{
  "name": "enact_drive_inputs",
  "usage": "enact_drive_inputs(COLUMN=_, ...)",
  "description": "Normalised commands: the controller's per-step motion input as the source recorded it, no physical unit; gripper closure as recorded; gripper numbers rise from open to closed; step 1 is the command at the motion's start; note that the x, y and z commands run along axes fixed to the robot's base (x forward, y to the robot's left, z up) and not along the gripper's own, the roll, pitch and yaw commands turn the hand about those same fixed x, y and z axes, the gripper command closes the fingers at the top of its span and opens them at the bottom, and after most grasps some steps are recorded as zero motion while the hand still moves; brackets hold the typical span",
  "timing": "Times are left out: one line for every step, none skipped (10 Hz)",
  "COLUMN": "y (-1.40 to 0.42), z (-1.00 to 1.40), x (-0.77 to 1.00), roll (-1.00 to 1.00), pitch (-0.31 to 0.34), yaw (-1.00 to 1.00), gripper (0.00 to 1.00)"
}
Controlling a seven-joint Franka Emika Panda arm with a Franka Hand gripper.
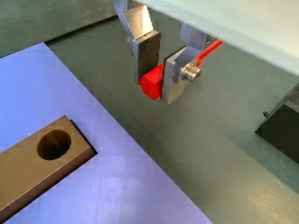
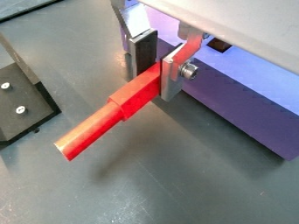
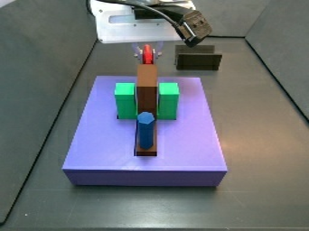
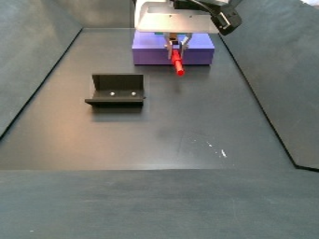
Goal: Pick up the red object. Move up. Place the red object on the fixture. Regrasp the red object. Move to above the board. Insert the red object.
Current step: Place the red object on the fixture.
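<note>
I have the gripper [image 2: 162,63] clamped on the red object [image 2: 107,118], which hangs tilted in the air just off the board's [image 1: 128,184] edge. In a side view the fixture [image 4: 116,90] sits at about three o'clock from it, well apart.

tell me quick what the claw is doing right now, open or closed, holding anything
Claw: closed on the red object, clamped between the fingers at one end, held off the floor beside the board.
</note>
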Motion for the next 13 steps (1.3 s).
enact_drive_inputs(y=0.00, z=0.00, x=0.09, roll=-0.09, pitch=0.000, yaw=-0.02, gripper=1.00)
enact_drive_inputs(y=0.29, z=0.19, x=0.26, roll=-0.85, pitch=-0.251, yaw=-0.36, gripper=1.00)
enact_drive_inputs(y=0.25, z=0.09, x=0.69, roll=-0.89, pitch=-0.169, yaw=-0.27, gripper=1.00)
enact_drive_inputs(y=0.23, z=0.11, x=0.75, roll=-0.85, pitch=-0.151, yaw=-0.29, gripper=1.00)
enact_drive_inputs(y=0.20, z=0.11, x=0.84, roll=-0.81, pitch=-0.114, yaw=-0.24, gripper=1.00)
enact_drive_inputs(y=0.20, z=0.08, x=0.89, roll=-0.77, pitch=-0.054, yaw=-0.13, gripper=1.00)
enact_drive_inputs(y=0.19, z=0.09, x=0.87, roll=-0.79, pitch=-0.043, yaw=-0.13, gripper=1.00)
enact_drive_inputs(y=0.21, z=0.16, x=0.79, roll=-0.84, pitch=0.000, yaw=-0.16, gripper=1.00)
enact_drive_inputs(y=0.22, z=0.20, x=0.76, roll=-0.87, pitch=0.000, yaw=-0.17, gripper=1.00)
enact_drive_inputs(y=0.24, z=0.15, x=0.71, roll=-0.93, pitch=0.000, yaw=-0.15, gripper=1.00)
enact_drive_inputs(y=0.25, z=0.10, x=0.63, roll=-1.00, pitch=-0.020, yaw=-0.12, gripper=1.00)
enact_drive_inputs(y=0.27, z=0.04, x=0.58, roll=-1.00, pitch=-0.017, yaw=-0.06, gripper=1.00)
enact_drive_inputs(y=0.31, z=0.00, x=0.57, roll=-1.00, pitch=-0.006, yaw=0.00, gripper=1.00)
